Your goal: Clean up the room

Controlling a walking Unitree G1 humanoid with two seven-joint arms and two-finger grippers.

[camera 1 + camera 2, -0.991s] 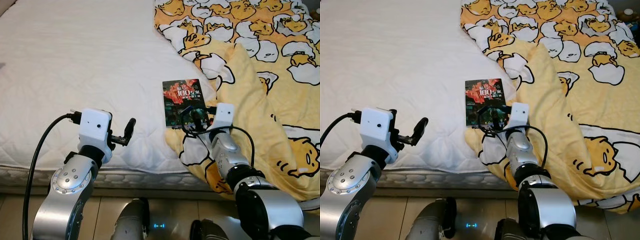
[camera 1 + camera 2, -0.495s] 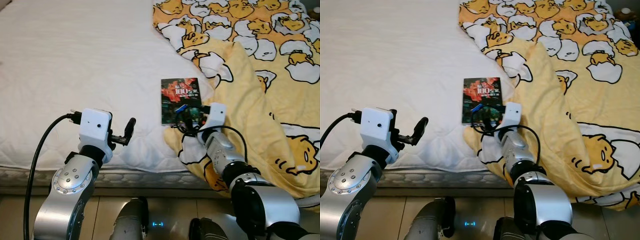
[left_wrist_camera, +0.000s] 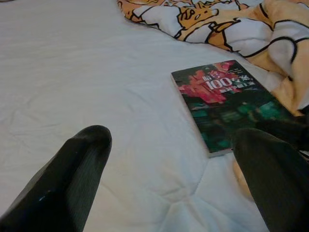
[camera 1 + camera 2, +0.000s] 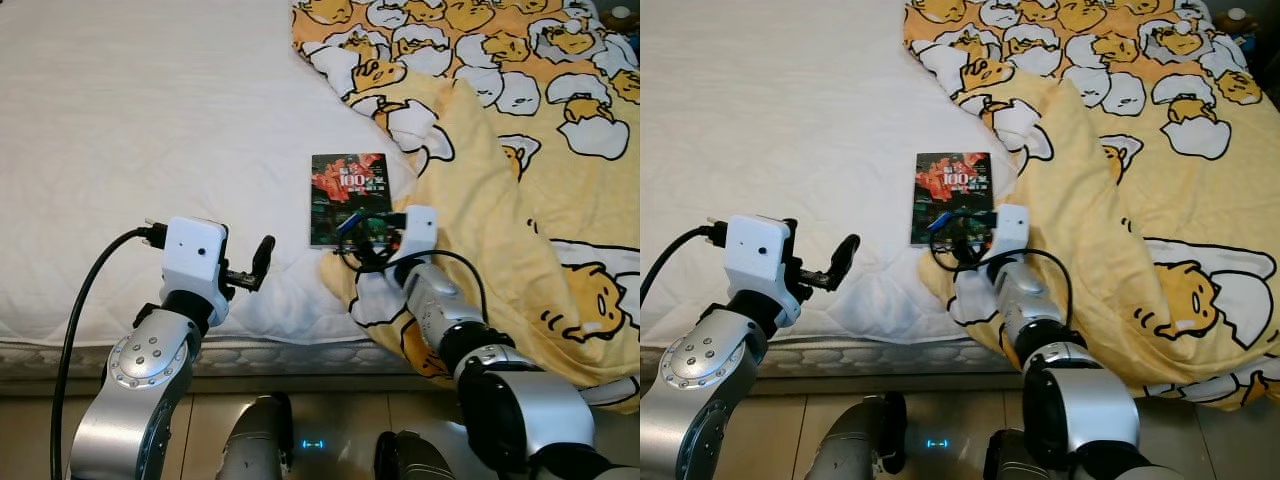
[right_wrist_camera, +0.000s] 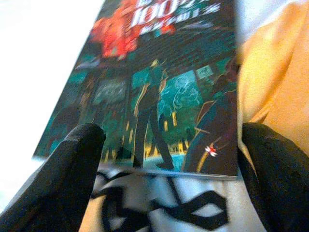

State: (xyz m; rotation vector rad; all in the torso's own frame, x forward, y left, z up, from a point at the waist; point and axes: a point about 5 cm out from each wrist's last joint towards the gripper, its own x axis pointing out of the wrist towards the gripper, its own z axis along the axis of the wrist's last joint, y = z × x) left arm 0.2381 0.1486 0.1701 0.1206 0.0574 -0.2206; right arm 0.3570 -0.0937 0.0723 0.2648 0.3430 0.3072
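One book (image 4: 348, 197) lies just ahead of the spread right pincer (image 5: 166, 159).

The book (image 4: 348, 197) is a thin paperback with a dark cover: a red-orange illustration and white title lettering including "100" across the upper part, and teal-green night-scene artwork with figures across the lower part. It lies flat, cover up, on the white quilted bed (image 4: 150, 120), roughly square to the bed edge. Its near edge rests on a fold of the yellow blanket (image 4: 500, 200) printed with egg-yolk cartoon characters, and its right edge lies just beside the same blanket. The book is closed.
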